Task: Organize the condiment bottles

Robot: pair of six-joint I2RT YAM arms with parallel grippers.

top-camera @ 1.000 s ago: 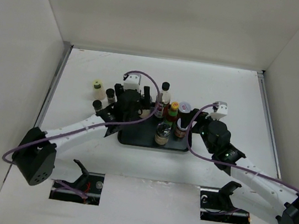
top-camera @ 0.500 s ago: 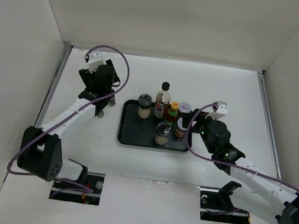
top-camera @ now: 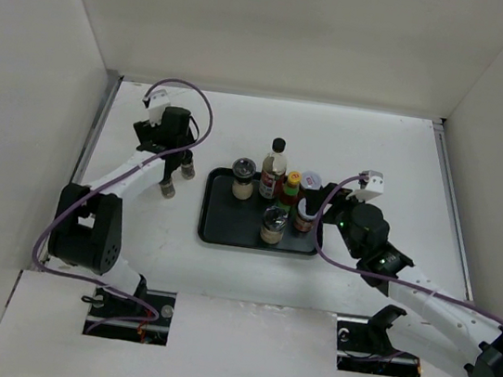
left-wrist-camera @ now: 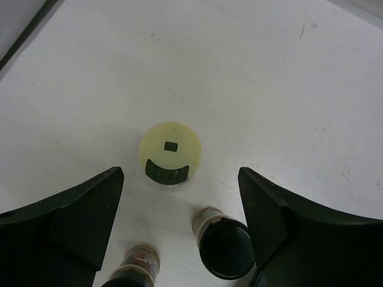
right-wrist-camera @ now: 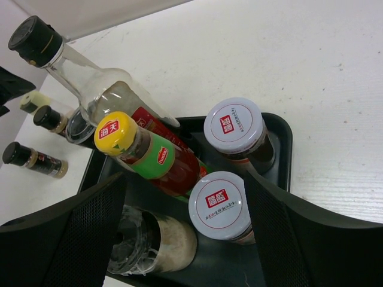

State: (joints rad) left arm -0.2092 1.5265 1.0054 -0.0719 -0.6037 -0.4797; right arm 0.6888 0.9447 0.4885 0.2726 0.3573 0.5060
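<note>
My left gripper (top-camera: 169,151) hangs open over three loose jars at the table's far left. In the left wrist view its open gripper (left-wrist-camera: 178,177) is above a pale yellow-lidded jar (left-wrist-camera: 170,153), with a dark-capped jar (left-wrist-camera: 222,248) and another small jar (left-wrist-camera: 136,269) nearer. From above only two of them show (top-camera: 187,168) (top-camera: 167,188). The black tray (top-camera: 217,231) holds a dark-lidded jar (top-camera: 243,176), the tall clear bottle (top-camera: 275,166), the red sauce bottle (right-wrist-camera: 161,158), two silver-lidded jars (right-wrist-camera: 234,125) (right-wrist-camera: 218,203) and a glass jar (right-wrist-camera: 149,239). My right gripper (right-wrist-camera: 185,179) is open, fingers held above the silver-lidded jars.
White walls enclose the table on the left, back and right. A dark gutter (top-camera: 98,130) runs along the left edge close to the loose jars. The right arm's purple cable (top-camera: 323,245) loops beside the tray's right rim.
My left arm left the tray, where a dark-lidded jar now stands at the back left, and swung to the far left over the loose jars. The right arm has not moved.
</note>
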